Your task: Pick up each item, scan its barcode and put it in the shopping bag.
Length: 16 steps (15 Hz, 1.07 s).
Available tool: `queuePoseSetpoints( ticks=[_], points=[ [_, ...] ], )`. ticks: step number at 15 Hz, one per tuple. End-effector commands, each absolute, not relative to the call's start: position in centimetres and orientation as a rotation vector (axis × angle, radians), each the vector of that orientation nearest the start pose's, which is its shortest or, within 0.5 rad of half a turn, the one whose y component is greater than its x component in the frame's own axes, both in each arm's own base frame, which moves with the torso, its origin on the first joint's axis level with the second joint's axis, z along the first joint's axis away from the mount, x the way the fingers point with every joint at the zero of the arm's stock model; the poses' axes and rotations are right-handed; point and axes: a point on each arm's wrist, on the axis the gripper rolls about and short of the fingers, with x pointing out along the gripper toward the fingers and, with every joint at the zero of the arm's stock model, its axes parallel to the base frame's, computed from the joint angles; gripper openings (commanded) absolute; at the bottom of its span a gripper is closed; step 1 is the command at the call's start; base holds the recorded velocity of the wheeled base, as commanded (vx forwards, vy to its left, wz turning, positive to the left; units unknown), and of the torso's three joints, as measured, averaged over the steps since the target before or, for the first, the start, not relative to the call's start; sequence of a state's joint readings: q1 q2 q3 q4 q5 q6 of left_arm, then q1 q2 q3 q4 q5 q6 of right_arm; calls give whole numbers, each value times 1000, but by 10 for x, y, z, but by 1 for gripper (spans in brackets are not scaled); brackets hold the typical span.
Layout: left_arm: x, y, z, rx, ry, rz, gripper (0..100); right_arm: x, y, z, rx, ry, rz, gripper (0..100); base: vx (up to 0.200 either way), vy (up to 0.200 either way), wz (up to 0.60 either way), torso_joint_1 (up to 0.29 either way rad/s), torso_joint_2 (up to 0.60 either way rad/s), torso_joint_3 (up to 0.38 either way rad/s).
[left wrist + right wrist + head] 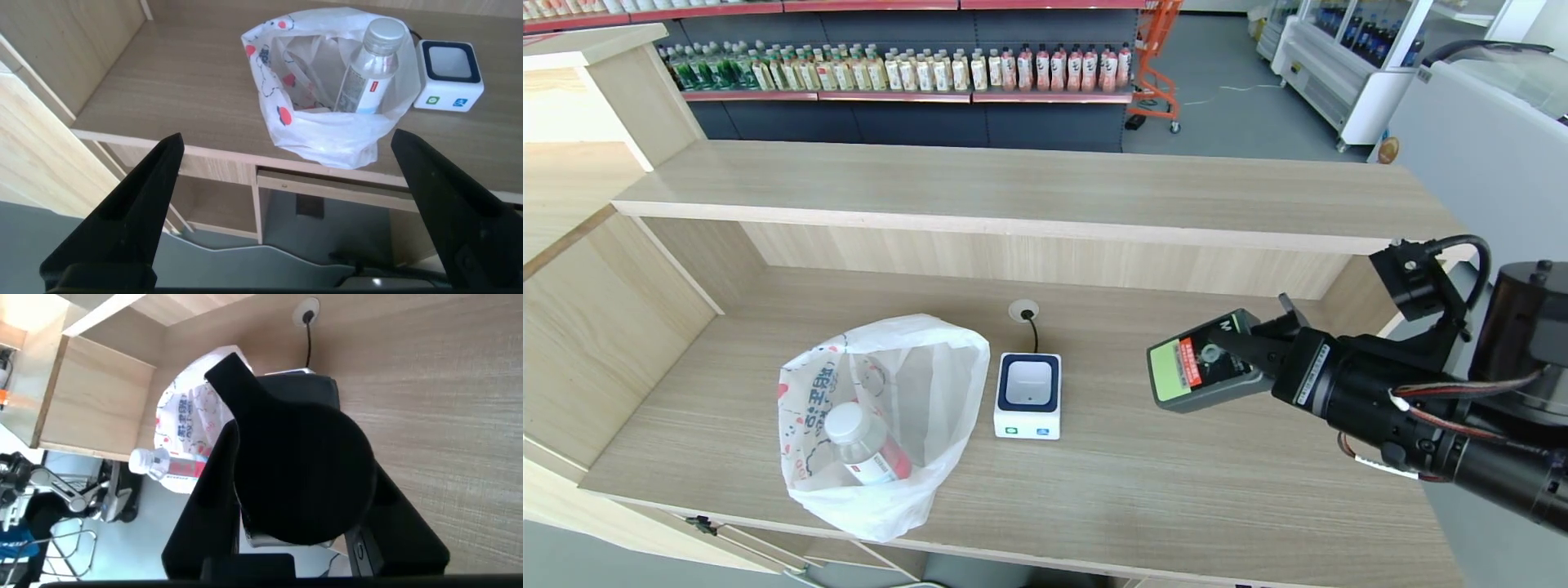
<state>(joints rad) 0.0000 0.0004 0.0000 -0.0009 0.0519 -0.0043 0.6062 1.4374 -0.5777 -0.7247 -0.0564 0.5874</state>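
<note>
1. Holds grey box [1201,371] clamped in right gripper [1262,351] above worktop [1176,490], right of scanner [1028,394].
2. Spreads left gripper [288,137] wide, empty, near shopping bag [805,408].
3. Risks missed scan with label [1188,363] angled off scanner.

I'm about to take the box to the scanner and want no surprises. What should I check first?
1. Grip: the right end effector is shut on the box. Ok.
2. Scanner window: nothing lies on it. Ok.
3. Barcode facing: the labelled side faces up and the underside is hidden. Cannot tell.
4. Path: only bare counter lies between the box and the scanner. Ok.
5. Bag: its mouth stands open beside the scanner, with a bottle inside. Ok.
6. Left end effector: open, holding nothing, out by the counter's front edge. Ok.
</note>
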Motion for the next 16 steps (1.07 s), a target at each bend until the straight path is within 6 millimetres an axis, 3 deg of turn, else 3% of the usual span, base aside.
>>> queuePoseSetpoints(
  ticks=[1,8,16],
  points=[
    [-23,1,76,-5,-2,52,100,194,131,198,531,293,484,0,0,0,0,0,0,0],
    [-23,1,75,-3,0,52,100,196,132,195,540,308,474,0,0,0,0,0,0,0],
    [-23,1,76,-6,-2,52,100,203,135,186,516,320,395,0,0,200,0,4,1,4]
  ],
)
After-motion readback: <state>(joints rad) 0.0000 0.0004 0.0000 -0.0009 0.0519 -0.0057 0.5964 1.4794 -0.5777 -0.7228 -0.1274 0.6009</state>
